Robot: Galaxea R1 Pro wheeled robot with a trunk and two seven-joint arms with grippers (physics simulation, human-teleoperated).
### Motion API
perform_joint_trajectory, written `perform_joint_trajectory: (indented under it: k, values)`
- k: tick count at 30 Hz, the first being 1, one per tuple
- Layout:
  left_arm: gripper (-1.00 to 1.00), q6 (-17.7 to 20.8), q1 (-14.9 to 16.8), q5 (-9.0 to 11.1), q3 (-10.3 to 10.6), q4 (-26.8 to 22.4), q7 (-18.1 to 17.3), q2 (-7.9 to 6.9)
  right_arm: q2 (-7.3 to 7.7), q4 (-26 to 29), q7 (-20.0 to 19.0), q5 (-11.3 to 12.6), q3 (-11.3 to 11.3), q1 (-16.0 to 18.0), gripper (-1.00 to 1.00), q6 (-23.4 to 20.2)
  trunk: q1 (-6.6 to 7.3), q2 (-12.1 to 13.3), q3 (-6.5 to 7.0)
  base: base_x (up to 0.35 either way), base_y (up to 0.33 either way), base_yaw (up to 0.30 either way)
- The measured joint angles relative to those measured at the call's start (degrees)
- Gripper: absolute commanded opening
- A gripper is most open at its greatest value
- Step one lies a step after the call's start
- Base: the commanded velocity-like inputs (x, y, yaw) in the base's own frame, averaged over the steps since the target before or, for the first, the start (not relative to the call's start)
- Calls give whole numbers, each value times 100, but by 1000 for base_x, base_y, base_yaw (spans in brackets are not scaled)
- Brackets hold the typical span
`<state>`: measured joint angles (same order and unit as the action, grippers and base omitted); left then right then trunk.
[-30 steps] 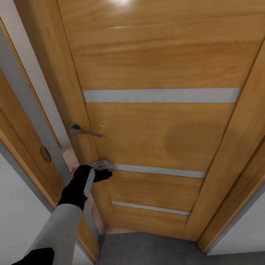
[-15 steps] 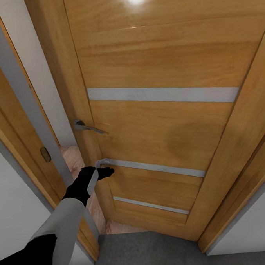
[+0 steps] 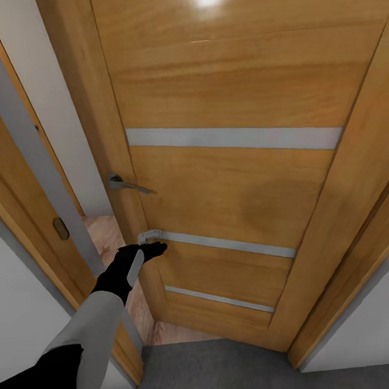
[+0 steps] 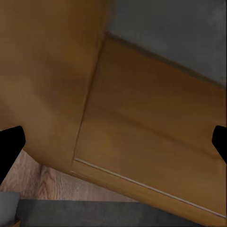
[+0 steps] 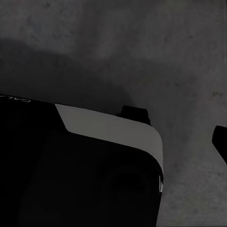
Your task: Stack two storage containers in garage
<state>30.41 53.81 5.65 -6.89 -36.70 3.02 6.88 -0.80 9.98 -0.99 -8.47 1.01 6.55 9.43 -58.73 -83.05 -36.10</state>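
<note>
One wood-panelled door (image 3: 234,180) stands ajar, pale wood-plank flooring (image 3: 108,237) showing through the gap and dark grey matte floor (image 3: 216,368) at its foot. The left gripper (image 3: 155,250) touches the door's edge; in the left wrist view its fingers (image 4: 9,146) stand wide apart. The right wrist view shows grey floor (image 5: 142,52); right fingers' spread cannot be told.

Wood-panelled door (image 4: 142,123) fills most of frame; pale plank flooring (image 4: 42,182) beside its edge. Left gripper (image 4: 113,142) fingertips (image 4: 9,142) wide apart.
</note>
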Motion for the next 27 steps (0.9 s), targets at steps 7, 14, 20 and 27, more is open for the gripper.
perform_joint_trajectory:
  k: [7, 14, 20, 27]
  values:
    - [100, -8, -4, -10, 9, 70, -4, -2, 0, 0, -5, 5, -2, 0, 100, 0, 0, 0, 0, 0, 0, -265]
    - [100, -18, -10, 104, 14, 163, -24, 16, 0, -2, 8, -6, -3, 1, 100, 0, 0, 0, 1, 0, 0, -49]
    - [100, -17, -10, 104, 15, 186, -25, 18, 0, -2, 14, -6, -3, 1, 100, 0, 0, 0, 1, 0, 0, -3]
    - [100, -19, -9, 104, 12, 189, -24, 19, 0, -2, 20, -6, -3, 1, 100, 0, 0, 0, 1, 0, 0, 0]
